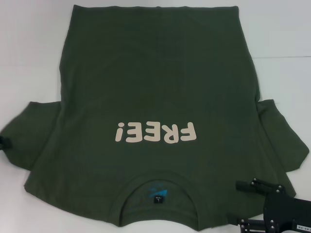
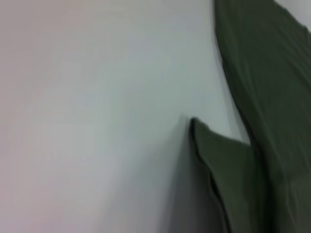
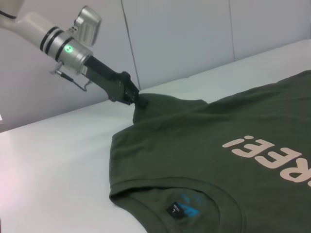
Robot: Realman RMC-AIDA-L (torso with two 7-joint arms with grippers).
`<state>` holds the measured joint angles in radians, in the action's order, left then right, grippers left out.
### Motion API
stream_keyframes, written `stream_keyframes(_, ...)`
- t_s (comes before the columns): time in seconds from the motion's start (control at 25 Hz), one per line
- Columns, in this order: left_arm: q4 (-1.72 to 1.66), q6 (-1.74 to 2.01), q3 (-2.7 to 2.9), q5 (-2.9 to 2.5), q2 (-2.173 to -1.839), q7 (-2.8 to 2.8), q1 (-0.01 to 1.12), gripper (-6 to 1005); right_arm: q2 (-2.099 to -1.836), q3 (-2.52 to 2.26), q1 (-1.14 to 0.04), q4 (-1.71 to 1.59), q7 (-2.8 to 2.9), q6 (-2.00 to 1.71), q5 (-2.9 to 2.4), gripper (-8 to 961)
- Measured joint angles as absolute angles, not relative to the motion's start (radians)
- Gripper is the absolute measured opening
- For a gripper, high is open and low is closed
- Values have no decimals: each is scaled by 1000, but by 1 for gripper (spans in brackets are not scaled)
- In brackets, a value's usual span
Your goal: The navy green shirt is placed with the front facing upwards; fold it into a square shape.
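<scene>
The navy green shirt (image 1: 155, 92) lies spread flat on the white table (image 1: 29, 48), front up, with the cream "FREE!" print (image 1: 156, 132) and the collar with its blue label (image 1: 159, 195) on the near side. My left gripper (image 1: 4, 143) is at the far left edge, shut on the tip of the shirt's left sleeve (image 1: 29, 131). The right wrist view shows this pinch (image 3: 139, 102) with the sleeve slightly raised. The left wrist view shows the sleeve corner (image 2: 228, 170). My right gripper (image 1: 238, 204) is open, over the shirt's near right shoulder, holding nothing.
The white table (image 3: 58, 165) surrounds the shirt, with bare surface on the left (image 2: 97, 121) and at the far right (image 1: 286, 39). A pale wall (image 3: 184, 34) stands behind the table in the right wrist view.
</scene>
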<state>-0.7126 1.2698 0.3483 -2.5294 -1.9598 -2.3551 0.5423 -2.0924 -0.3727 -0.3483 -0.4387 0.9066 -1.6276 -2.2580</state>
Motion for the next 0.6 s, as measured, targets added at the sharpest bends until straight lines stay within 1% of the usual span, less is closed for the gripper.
stream_keyframes(0.2,-746,1270,314,-2532,-1937,-2356,547,50,-2093,-373,-348,-439,907,-1625,-2258,910)
stream_keyframes(0.44,-771,1276,313,-2531,-1924,-2361,567,60,-2094,-373,-348,-439,907,-1623,-2258,909)
stream_keyframes(0.6,-771,1281,318,-2531,-1921,-2363,589,66,-2094,-373,-348,-439,907,-1621,-2258,909)
